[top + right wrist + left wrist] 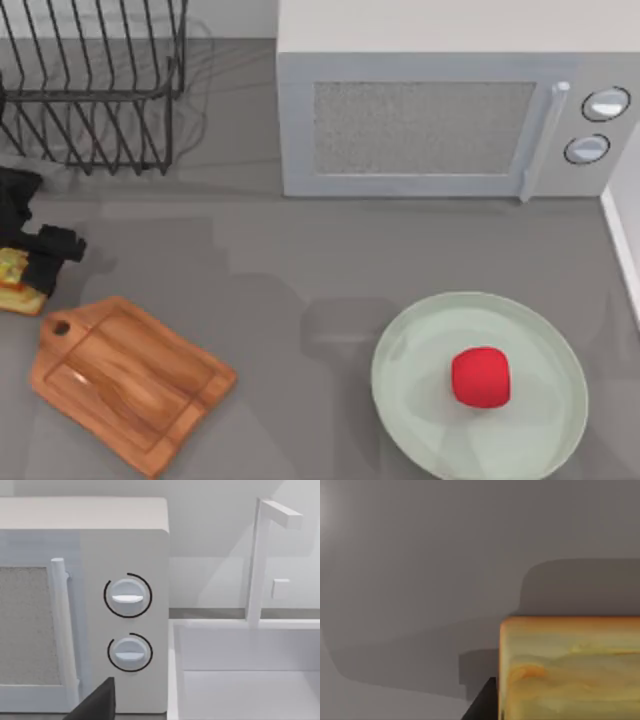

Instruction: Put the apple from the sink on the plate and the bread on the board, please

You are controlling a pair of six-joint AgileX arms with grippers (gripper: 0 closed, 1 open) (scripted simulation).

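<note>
The grey table (pixel 260 260) carries the biggest item, a white microwave (pixel 450 110), along its far edge toward the right, with two round dials (pixel 127 596) beside a vertical door handle (pixel 540 140). To the right of the microwave, the right wrist view shows a white sink (pixel 240 670) with a tall white faucet (pixel 257 560). A black wire dish rack (pixel 90 80) stands at the far left corner.

The pale green plate (pixel 410 390) sits at the near right of the table, and the red apple (pixel 481 377) rests on it, about at its centre. The brown wooden board (pixel 130 385) lies at the near left, turned at an angle, with its handle tab and hole pointing to the far left.

At the table's left edge, just beyond the board's handle and apart from it, the left gripper (pixel 30 262) pinches the bread (pixel 15 280), its dark fingers pressed against the slice. In the left wrist view the bread's toasted orange face (pixel 570 670) looms close, above the grey table.

A dark finger of the right gripper (pixel 97 702) shows in the right wrist view, facing the microwave; whether that gripper is spread or pressed together cannot be told.
</note>
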